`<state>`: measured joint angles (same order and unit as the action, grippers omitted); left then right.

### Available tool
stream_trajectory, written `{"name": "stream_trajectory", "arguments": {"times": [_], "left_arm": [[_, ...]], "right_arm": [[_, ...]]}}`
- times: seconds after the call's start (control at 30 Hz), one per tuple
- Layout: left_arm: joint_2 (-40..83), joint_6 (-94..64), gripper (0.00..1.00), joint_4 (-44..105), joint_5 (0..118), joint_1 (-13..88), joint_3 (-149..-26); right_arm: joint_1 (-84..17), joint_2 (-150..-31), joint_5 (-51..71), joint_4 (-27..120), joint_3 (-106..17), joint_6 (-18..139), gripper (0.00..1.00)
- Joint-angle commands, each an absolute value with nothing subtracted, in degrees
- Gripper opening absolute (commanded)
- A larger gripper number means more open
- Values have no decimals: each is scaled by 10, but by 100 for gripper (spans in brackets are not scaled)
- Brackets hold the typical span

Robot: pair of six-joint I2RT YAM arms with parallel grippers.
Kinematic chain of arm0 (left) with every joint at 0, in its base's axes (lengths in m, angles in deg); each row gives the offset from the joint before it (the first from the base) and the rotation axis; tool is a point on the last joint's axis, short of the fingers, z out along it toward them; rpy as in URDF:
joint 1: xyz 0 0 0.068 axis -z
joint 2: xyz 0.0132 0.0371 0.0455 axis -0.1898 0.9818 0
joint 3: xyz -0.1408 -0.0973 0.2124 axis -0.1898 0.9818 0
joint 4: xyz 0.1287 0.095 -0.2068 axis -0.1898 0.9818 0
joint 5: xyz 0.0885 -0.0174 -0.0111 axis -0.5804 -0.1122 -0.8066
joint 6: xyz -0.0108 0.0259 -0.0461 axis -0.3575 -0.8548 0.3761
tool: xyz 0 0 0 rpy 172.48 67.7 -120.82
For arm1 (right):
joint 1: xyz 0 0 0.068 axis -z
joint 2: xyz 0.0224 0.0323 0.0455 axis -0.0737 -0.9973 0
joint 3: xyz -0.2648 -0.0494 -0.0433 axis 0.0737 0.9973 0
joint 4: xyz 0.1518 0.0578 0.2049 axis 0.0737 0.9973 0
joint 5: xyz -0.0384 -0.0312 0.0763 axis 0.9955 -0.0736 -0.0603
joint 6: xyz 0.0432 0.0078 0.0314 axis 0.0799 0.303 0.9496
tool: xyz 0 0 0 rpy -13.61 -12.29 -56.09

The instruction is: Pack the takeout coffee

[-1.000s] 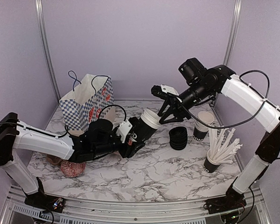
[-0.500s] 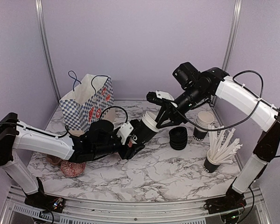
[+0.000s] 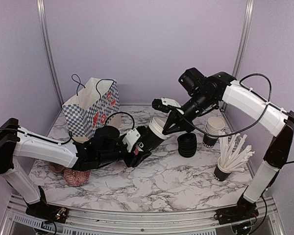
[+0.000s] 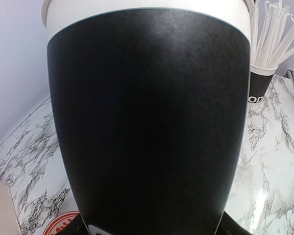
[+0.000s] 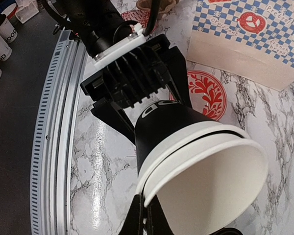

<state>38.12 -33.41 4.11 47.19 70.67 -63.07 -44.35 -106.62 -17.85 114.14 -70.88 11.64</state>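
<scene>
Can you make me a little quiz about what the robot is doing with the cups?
1. True or false: the cup in the left fingers has a lid on.
2. What sticks out of the far-right cup? A spoons, B straws, C forks.
3. Fill in: the right fingers pinch the held cup's ____.
Key: 1 false, 2 B, 3 rim.

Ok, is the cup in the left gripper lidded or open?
Open: the cup has no lid, and the right wrist view looks straight into its bare cream inside.
</scene>
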Motion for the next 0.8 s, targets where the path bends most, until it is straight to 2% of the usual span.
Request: {"name": "stream_trajectory", "arguments": {"times": [0.0, 0.33, 0.63, 0.77], "left_arm": [[370, -372, 53, 48, 463, 711, -619], [364, -359, 50, 60, 431, 711, -543], [293, -342, 48, 74, 428, 711, -502], [276, -334, 48, 73, 424, 711, -507]], "right_arm": [[-439, -1072, -189, 1181, -741, 97, 0], [-367, -1041, -188, 1240, -820, 34, 0], [-345, -1020, -162, 1246, -809, -4, 0], [-344, -1028, -124, 1174, -804, 53, 0]]}}
